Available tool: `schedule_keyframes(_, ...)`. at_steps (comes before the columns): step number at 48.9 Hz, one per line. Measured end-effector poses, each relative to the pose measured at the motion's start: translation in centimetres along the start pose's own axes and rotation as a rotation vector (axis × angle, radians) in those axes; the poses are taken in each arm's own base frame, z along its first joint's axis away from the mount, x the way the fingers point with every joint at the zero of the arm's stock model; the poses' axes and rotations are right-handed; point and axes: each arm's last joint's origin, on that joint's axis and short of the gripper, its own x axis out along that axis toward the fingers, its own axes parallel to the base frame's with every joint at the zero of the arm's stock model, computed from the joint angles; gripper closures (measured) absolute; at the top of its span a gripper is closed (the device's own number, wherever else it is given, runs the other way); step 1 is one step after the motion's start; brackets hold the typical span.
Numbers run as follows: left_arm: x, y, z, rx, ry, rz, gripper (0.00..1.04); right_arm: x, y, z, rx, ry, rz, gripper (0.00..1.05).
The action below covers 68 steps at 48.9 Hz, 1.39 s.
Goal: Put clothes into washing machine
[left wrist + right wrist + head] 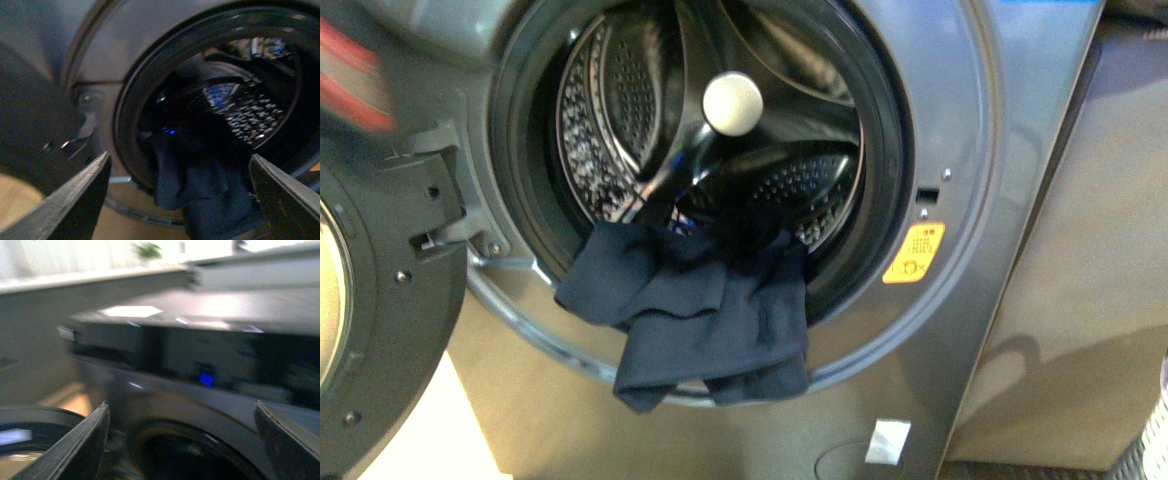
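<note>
Front-loading washing machine [1010, 120], silver-grey, filling most of the front view, porthole wide open. Dark round door [380, 330] swung out to the left, hinge bracket [440, 225] visible at the porthole's left edge. Perforated steel drum [610, 110] visible behind the dark gasket [895, 130]. Yellow warning sticker [914, 253] on the front panel, just right of the porthole. Small white tag [887, 441] low on the panel, near the bottom edge. Plain grey-brown panel [1090, 280] standing alongside on the right.

Clothes [705, 315], dark navy and limp, draped over the lower lip of the porthole: upper part lying inside the drum, 2 folded lobes hanging down outside over the gasket and the front panel. A dark paddle with a round white cap [732, 103], part of the drum, above the garment; too dark to tell more.

Left gripper [180, 192] seen from its wrist camera, jaws apart, holding nothing, pointed at the porthole with the clothes [210, 195] hanging between the 2 fingertips [92, 177] in the frame, not touching them. Drum perforations [245, 112] glinting beyond.

Right gripper [182, 432] likewise with jaws apart and empty, in a blurred wrist view, facing the top of the machine [200, 315]: control strip with a small blue light [206, 379], upper arc of the porthole below.
</note>
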Motion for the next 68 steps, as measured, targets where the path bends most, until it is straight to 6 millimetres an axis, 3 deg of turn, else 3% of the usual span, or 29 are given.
schedule_keyframes(3, -1.0, 0.3, -1.8, -0.003, 0.039, 0.056, 0.37, -1.9, -1.6, -2.4, -0.050, 0.038, -0.283, 0.32)
schedule_keyframes(7, -2.3, 0.8, -3.0, -0.007, 0.046, 0.074, 0.53, -4.9, -4.2, -5.8, -0.068, 0.019, -0.447, 0.50)
schedule_keyframes(13, -3.7, 1.1, -3.9, -0.014, 0.034, 0.066, 0.77, -8.0, -6.2, -10.8, -0.079, 0.023, -0.462, 0.73)
schedule_keyframes(20, -5.0, 1.8, -4.8, -0.017, 0.031, 0.052, 1.00, -9.8, -7.5, -15.5, -0.092, 0.062, -0.445, 0.96)
schedule_keyframes(22, -5.4, 2.1, -5.1, -0.020, 0.032, 0.063, 1.02, -10.3, -7.9, -16.7, -0.094, 0.074, -0.453, 1.02)
schedule_keyframes(44, -8.5, 2.0, -7.0, -0.021, 0.032, 0.071, 1.01, -15.0, -10.1, -24.5, -0.095, 0.082, -0.465, 1.02)
schedule_keyframes(52, -9.3, 2.0, -7.9, -0.019, 0.022, 0.071, 1.01, -16.4, -11.0, -26.0, -0.096, 0.075, -0.470, 1.02)
schedule_keyframes(68, -10.3, 1.9, -7.7, -0.020, 0.015, 0.072, 1.01, -17.3, -10.7, -27.6, -0.097, 0.073, -0.469, 1.02)
